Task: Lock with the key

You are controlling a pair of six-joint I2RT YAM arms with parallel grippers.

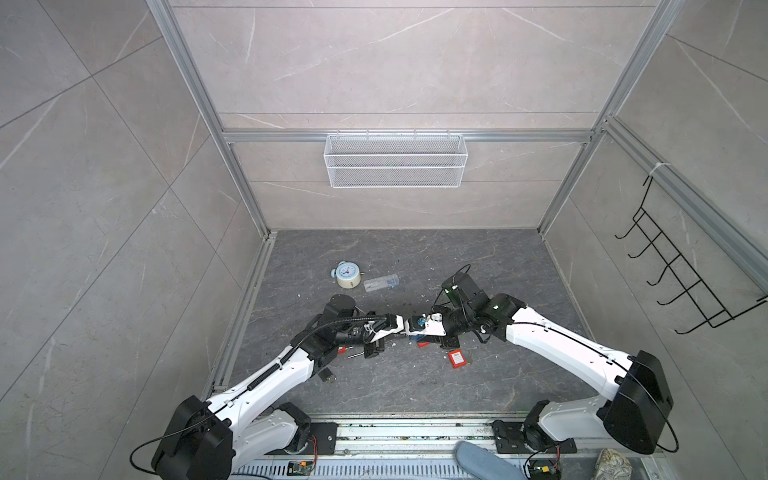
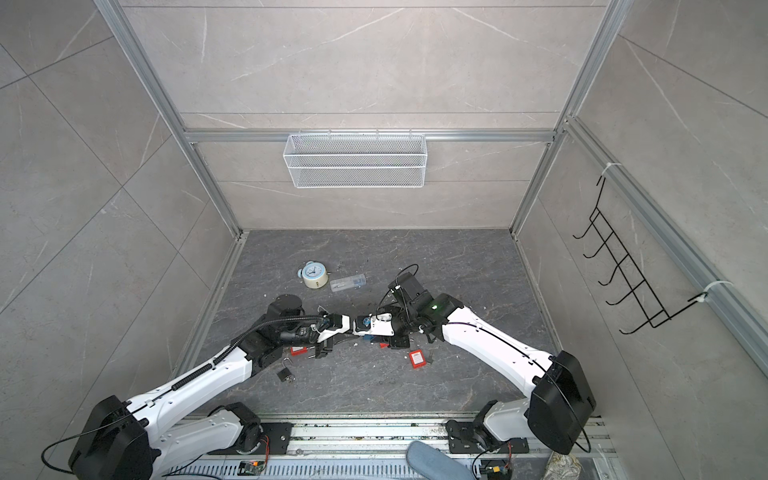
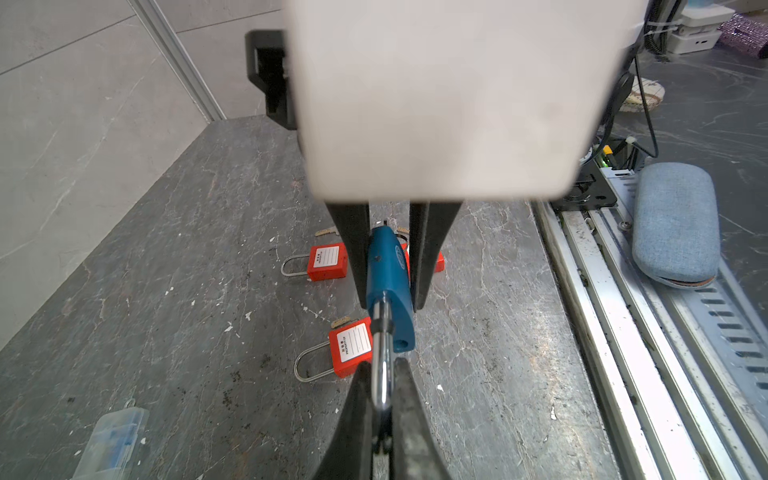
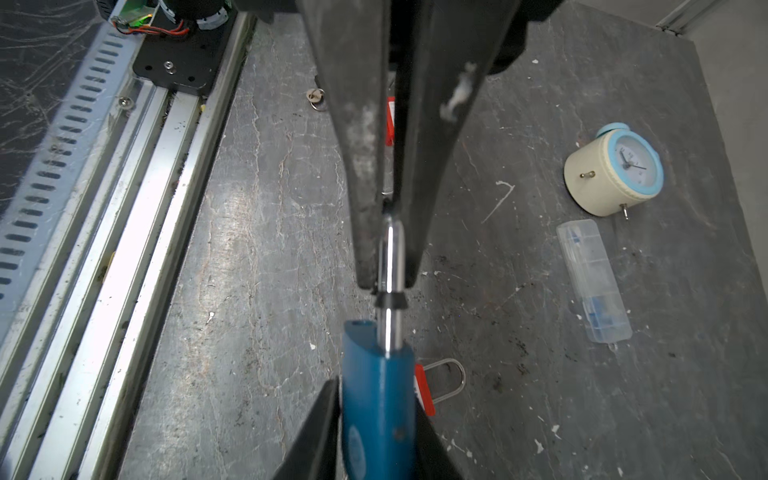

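Black fingers of the left gripper (image 3: 382, 370) fill the bottom centre of the left wrist view, pinched tight on the bright steel shackle (image 3: 381, 345) of the blue-bodied padlock (image 3: 388, 270). Just beyond, at frame centre, the padlock's body hangs above the dark grey marbled tabletop (image 3: 187, 291). The right gripper (image 3: 390, 305) reaches in from the top of the frame, jaws narrow, with one black finger against each flank of the body.

The lock is open. One shackle leg is seated, the round socket (image 3: 401, 344) beside it stands empty, and the loop is turned edge-on.

Farther back on the tabletop lies a red padlock with a white label (image 3: 351, 347). A second red padlock (image 3: 328, 261) lies behind it, with what looks like a small brass-coloured key (image 3: 326, 232) at its upper left. Farthest off, in a top view, are a cream alarm clock with a blue rim (image 1: 347, 275), a clear plastic box (image 1: 381, 282) and a white wire basket (image 1: 395, 160) on the back wall.

The step in hand appears to be the two-handed hold before closing. Whether a key sits in the blue body's far end cannot be told. The next move likely calls for swinging the free leg over the socket and pressing shackle and body together along one line. The body must be gripped firmly enough not to twist.
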